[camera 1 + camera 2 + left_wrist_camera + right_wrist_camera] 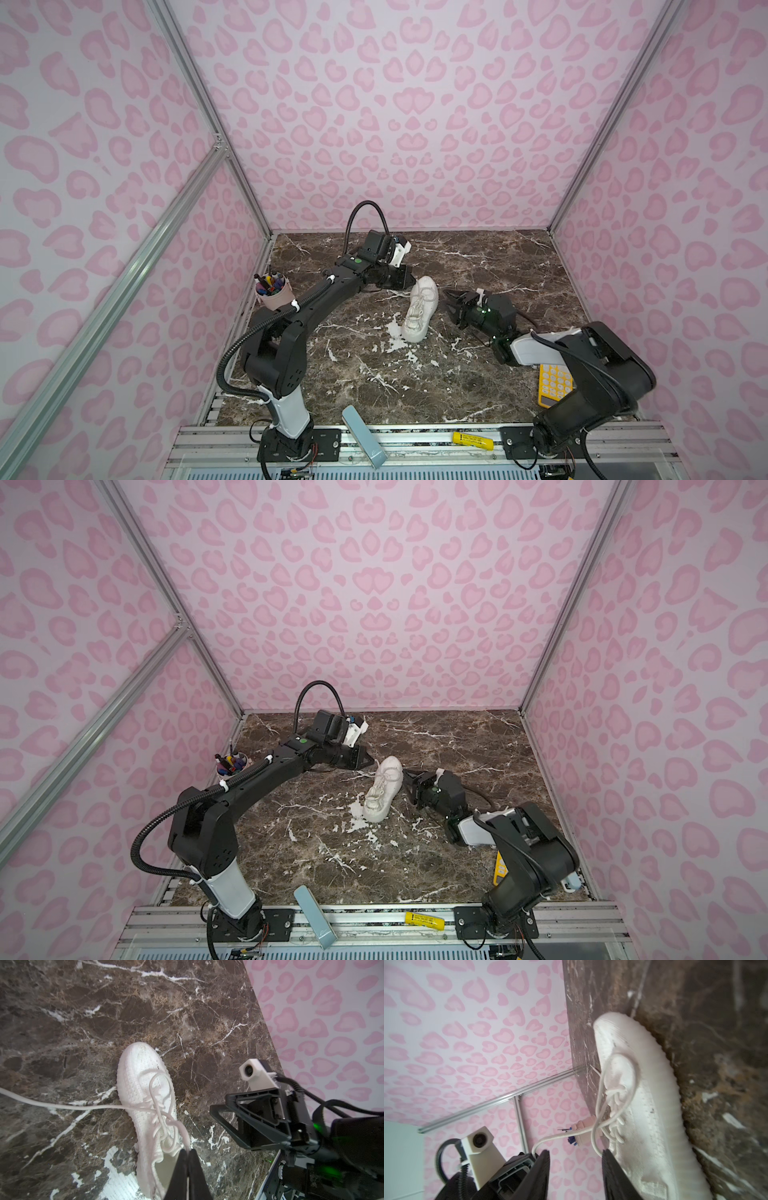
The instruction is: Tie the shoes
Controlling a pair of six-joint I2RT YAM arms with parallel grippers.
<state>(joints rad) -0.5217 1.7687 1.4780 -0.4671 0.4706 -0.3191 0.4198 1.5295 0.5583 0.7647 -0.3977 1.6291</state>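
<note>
- In both top views the white sneaker (419, 309) lies on the desk (498, 257), long axis running away from you, between left fingers (409, 277) and right fingers (449, 301);
- Left wrist: your left fingers are clamped on a lace (185, 1134);
- Right wrist: right fingers parted, holding nothing, just beside the sneaker's flank

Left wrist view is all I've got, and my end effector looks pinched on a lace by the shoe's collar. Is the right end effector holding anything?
Observer: No. In the right wrist view the right end effector stands open, clamping nothing.
Operator: Is my strand taut?
Observer: No. The lace strand curves slack from the shoe to the left end effector.
Operator: Anything near my arm?
Observer: In a top view, a pen cup stands at the left edge of the table, right beside the left arm.
</note>
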